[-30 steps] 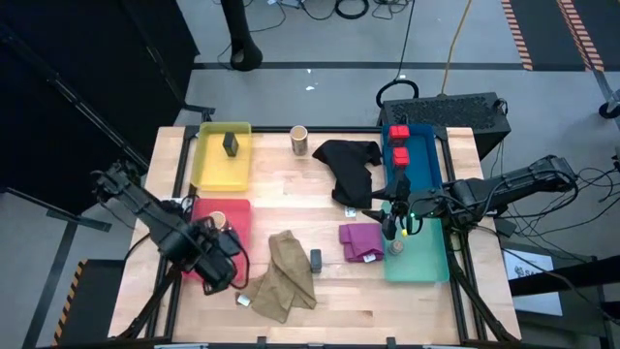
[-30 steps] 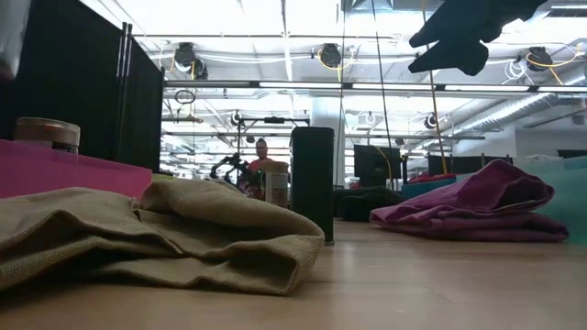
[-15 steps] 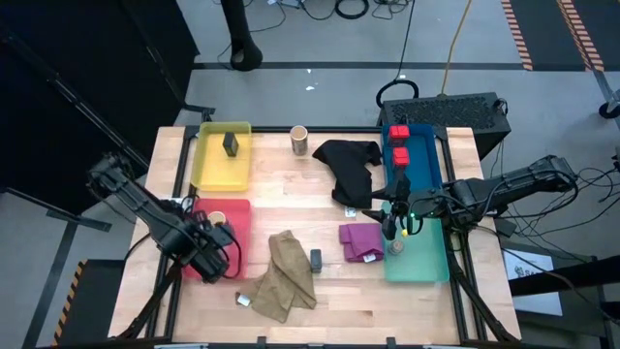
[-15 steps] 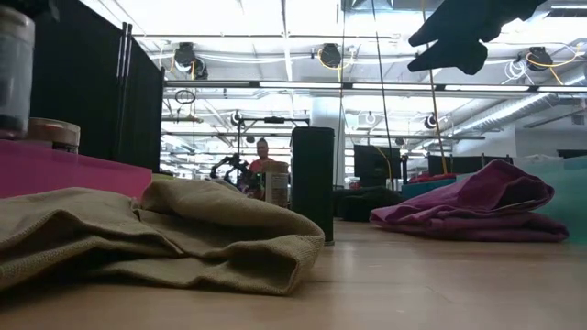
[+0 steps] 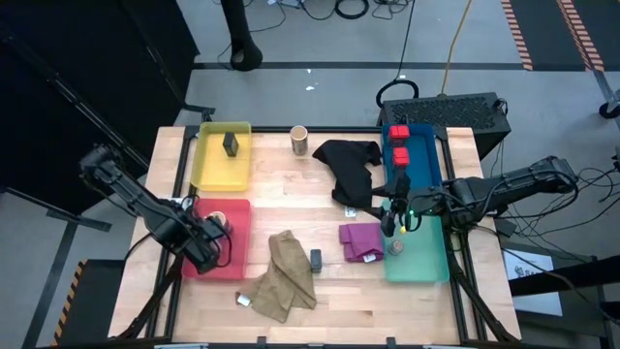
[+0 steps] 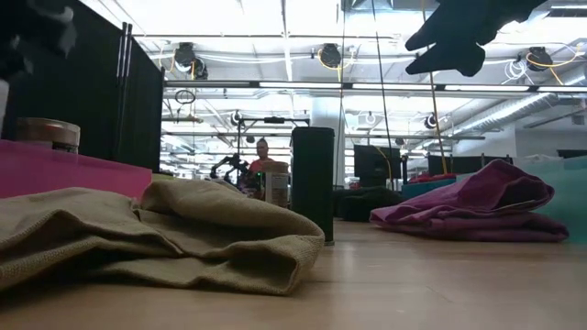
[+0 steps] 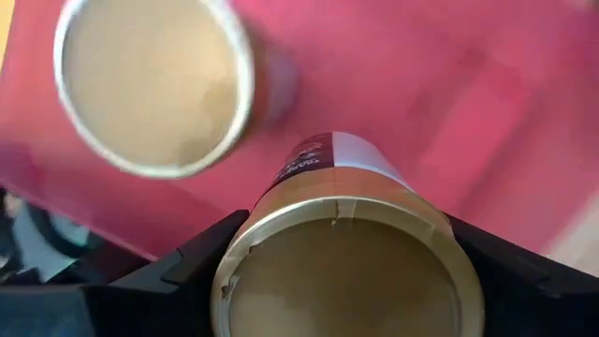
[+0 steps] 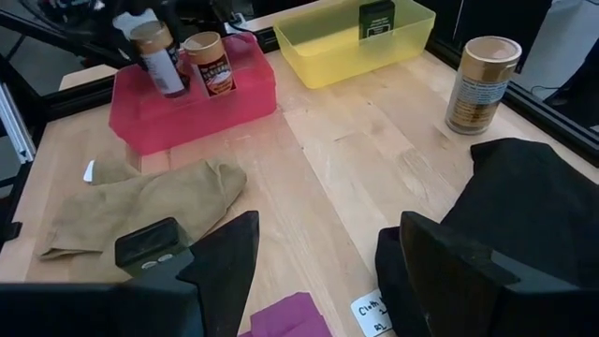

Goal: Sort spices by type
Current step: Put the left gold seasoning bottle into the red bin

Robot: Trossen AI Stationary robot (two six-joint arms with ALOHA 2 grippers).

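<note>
Nearest the table's front edge, a khaki cloth lies crumpled, with a dark grey block just beside it and a purple cloth further toward the right edge. At the front-left, the left gripper hangs over the red tray, its fingers clasped around a tan cylinder held above the tray floor; a second tan flat-topped cylinder stands in that tray beside it. At the right edge, the right gripper hovers with its fingers spread and nothing between them, above the far end of the teal tray, where a tiny grey jar sits. Mid-table lies a black cloth. Beyond it, the blue tray holds two red boxes. At the far-left corner, the yellow tray holds a dark block, and a lone tan cylinder stands on bare wood by the far edge.
</note>
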